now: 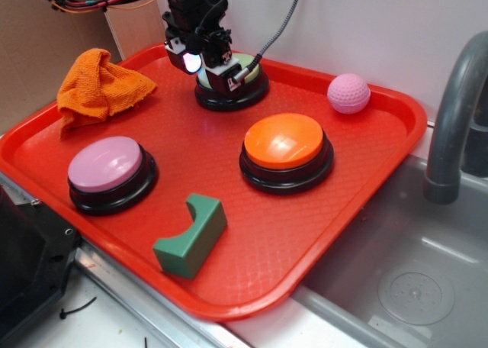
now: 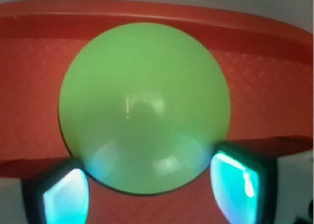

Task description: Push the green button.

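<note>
The green button (image 1: 252, 68), a pale-green dome on a black base, stands at the back middle of the red tray (image 1: 335, 211). My gripper (image 1: 210, 67) is down over its front left part and hides much of the dome. In the wrist view the green button (image 2: 144, 106) fills the middle, with its near edge lying between my two lit fingers (image 2: 66, 197). The gripper (image 2: 151, 192) is open, with the fingers wide apart and nothing held. Whether the fingers touch the dome cannot be told.
On the tray are an orange button (image 1: 286, 142), a pink button (image 1: 107, 165), a dark green notched block (image 1: 191, 235), an orange cloth (image 1: 103, 88) and a pink golf ball (image 1: 348, 93). A sink (image 1: 412, 279) and grey faucet (image 1: 457, 119) lie to the right.
</note>
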### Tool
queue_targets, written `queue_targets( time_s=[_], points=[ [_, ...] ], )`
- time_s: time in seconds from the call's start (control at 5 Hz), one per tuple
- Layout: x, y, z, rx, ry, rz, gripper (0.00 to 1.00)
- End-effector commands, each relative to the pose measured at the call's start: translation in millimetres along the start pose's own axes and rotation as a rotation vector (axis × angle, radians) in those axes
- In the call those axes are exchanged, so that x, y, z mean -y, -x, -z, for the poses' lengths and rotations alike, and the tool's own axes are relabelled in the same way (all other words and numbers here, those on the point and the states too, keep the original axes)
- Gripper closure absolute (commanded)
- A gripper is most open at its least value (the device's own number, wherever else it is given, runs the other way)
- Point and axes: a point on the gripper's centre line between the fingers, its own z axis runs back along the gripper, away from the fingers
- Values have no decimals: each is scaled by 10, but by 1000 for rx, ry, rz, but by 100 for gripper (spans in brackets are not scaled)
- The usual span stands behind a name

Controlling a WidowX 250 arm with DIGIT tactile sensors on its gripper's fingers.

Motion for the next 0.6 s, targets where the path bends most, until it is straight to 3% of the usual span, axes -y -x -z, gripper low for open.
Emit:
queue_targets(
  time_s=[0.0,0.4],
  points=[
    [-71,-106,-228,91,-23,21,0],
    [-116,-28,-644,112,-15,35,0]
  ],
)
